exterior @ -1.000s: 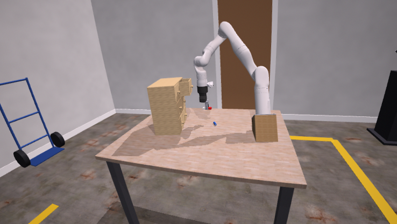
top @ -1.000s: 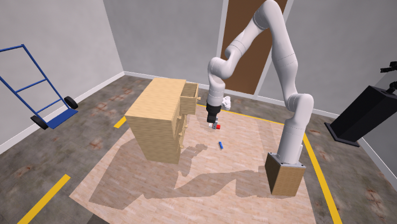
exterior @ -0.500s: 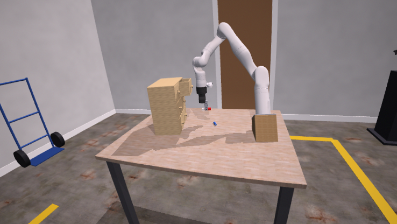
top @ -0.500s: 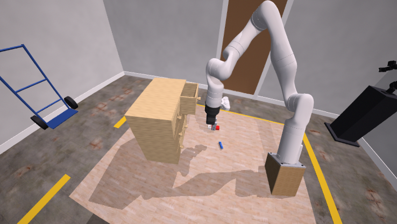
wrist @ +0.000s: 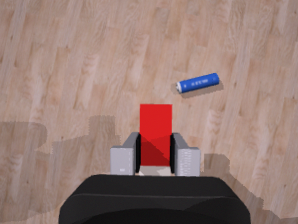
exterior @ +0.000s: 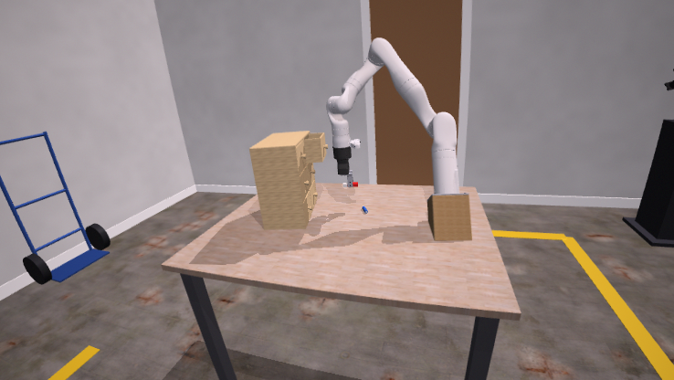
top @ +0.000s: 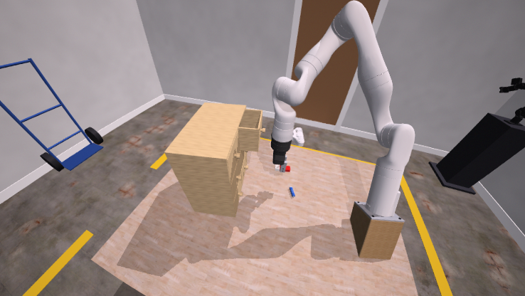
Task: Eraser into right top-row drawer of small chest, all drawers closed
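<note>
My gripper (top: pixel 282 168) (exterior: pixel 350 184) (wrist: pixel 155 146) is shut on the red eraser (top: pixel 287 168) (exterior: pixel 354 184) (wrist: pixel 154 132) and holds it above the table, pointing down. The small wooden chest (top: pixel 205 154) (exterior: pixel 280 179) stands to the left of the gripper. Its top-row right drawer (top: pixel 250 129) (exterior: pixel 315 146) is pulled out and open; the other drawers look pushed in. The gripper hangs to the right of that drawer and lower than it, in front of the chest's front.
A small blue cylinder (top: pixel 292 191) (exterior: pixel 363 209) (wrist: pixel 198 83) lies on the table (top: pixel 257 235) (exterior: pixel 358 264) near the gripper. The arm's wooden base block (top: pixel 375 233) (exterior: pixel 449 216) stands at the right. A blue hand truck (top: pixel 44 117) (exterior: pixel 47 212) stands on the floor at the left.
</note>
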`<state>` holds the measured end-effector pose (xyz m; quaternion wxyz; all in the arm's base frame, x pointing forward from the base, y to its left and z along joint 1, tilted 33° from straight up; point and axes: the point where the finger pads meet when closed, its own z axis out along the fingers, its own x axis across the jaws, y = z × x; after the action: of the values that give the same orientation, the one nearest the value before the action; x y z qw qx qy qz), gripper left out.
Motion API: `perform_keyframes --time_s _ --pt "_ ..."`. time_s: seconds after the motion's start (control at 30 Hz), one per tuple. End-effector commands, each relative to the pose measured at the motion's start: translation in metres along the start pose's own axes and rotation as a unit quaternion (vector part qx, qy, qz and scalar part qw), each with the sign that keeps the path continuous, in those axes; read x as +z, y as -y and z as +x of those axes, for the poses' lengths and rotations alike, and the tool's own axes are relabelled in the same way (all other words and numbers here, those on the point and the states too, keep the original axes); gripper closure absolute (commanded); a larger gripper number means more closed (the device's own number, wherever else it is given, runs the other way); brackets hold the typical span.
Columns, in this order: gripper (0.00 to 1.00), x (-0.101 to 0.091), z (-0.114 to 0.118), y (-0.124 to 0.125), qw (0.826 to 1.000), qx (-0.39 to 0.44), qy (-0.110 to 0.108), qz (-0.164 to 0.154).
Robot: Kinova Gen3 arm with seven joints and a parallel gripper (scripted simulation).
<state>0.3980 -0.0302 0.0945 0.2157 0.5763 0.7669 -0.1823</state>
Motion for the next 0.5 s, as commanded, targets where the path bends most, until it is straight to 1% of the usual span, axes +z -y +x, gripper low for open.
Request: perform_keyframes --time_s 0.0,0.2,0.47 --pt "0.55 -0.003 0.000 -0.001 1.000 0.000 0.000 -0.002" --pt "0.55 -0.008 0.000 -0.001 1.000 0.000 0.000 -0.002" --pt "0.55 -0.026 0.000 -0.001 1.000 0.000 0.000 -0.002"
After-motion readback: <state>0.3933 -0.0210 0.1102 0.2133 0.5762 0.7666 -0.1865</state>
